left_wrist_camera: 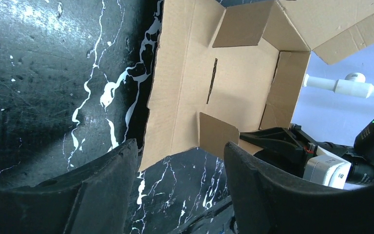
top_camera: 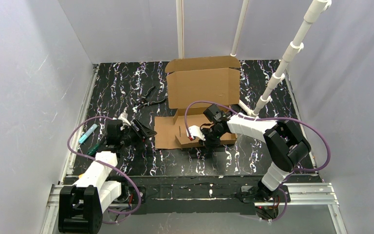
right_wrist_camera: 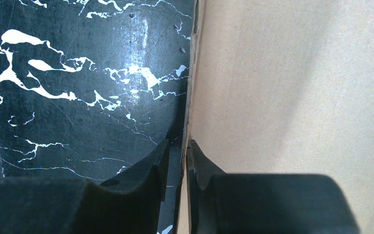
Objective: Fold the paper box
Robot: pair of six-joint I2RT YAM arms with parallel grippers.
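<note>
The paper box [top_camera: 202, 87], brown cardboard, lies half unfolded mid-table, its lid standing up at the back and a side panel [top_camera: 165, 131] flat on the left. My left gripper [top_camera: 143, 129] hovers just left of that panel, open; between its fingers the left wrist view shows only the mat and the box's near corner [left_wrist_camera: 175, 126]. My right gripper [top_camera: 209, 139] sits at the box's front wall. In the right wrist view the wall's thin edge [right_wrist_camera: 191, 97] runs between the narrow jaws of this gripper [right_wrist_camera: 179, 144], which are slightly apart.
Black pliers [top_camera: 148, 100] lie behind the left gripper. A teal marker [top_camera: 87, 132] and a green tool [top_camera: 93, 148] rest at the mat's left edge. A white pipe stand [top_camera: 282, 68] rises at the back right. White walls enclose the mat.
</note>
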